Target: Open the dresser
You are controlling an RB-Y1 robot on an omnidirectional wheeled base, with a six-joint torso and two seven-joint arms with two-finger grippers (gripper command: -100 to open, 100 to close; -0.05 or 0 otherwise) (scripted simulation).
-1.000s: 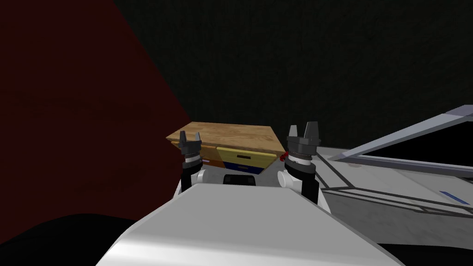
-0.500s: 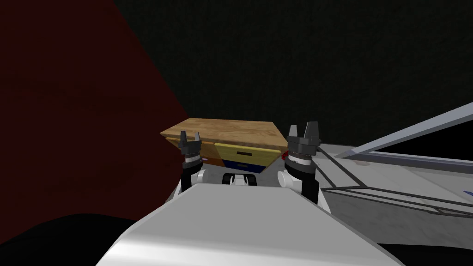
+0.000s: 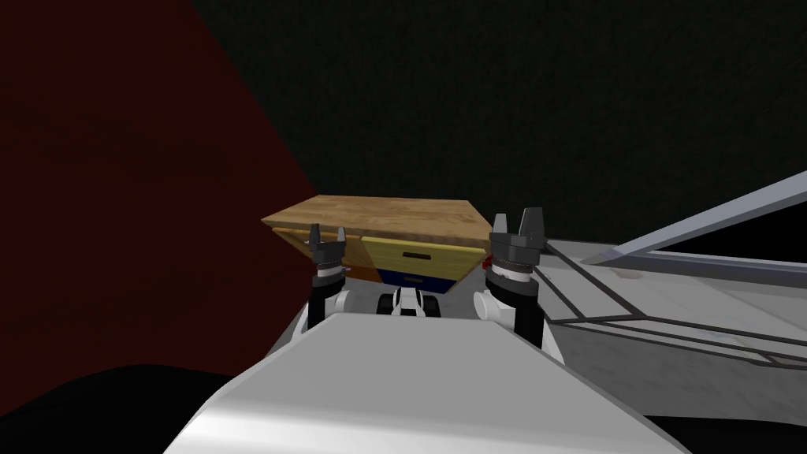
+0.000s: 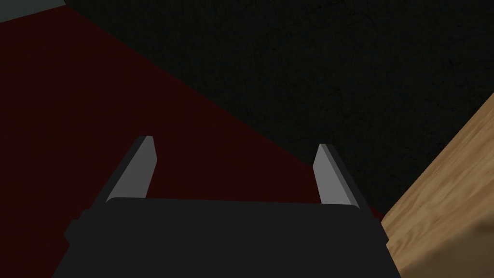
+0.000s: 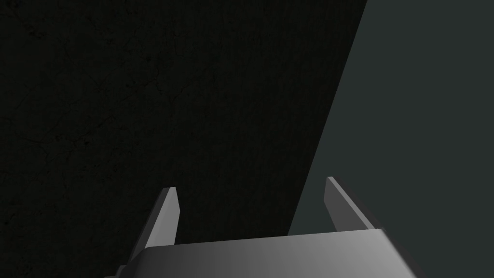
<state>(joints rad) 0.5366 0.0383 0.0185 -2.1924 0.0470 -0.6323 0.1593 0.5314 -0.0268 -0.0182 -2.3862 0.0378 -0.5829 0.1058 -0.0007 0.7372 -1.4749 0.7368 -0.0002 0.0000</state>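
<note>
With left end effector and right end effector spread empty, I'd pull the rigid, probably heavy dresser open at its yellow drawer, hooking the slot handle.

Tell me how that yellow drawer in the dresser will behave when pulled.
The yellow drawer looks rigid, so it should slide straight out rather than flex. Its dark slot handle looks small, so a grip there may slip. The dresser, broad and low with a thick wooden top, probably will not tip.
</note>
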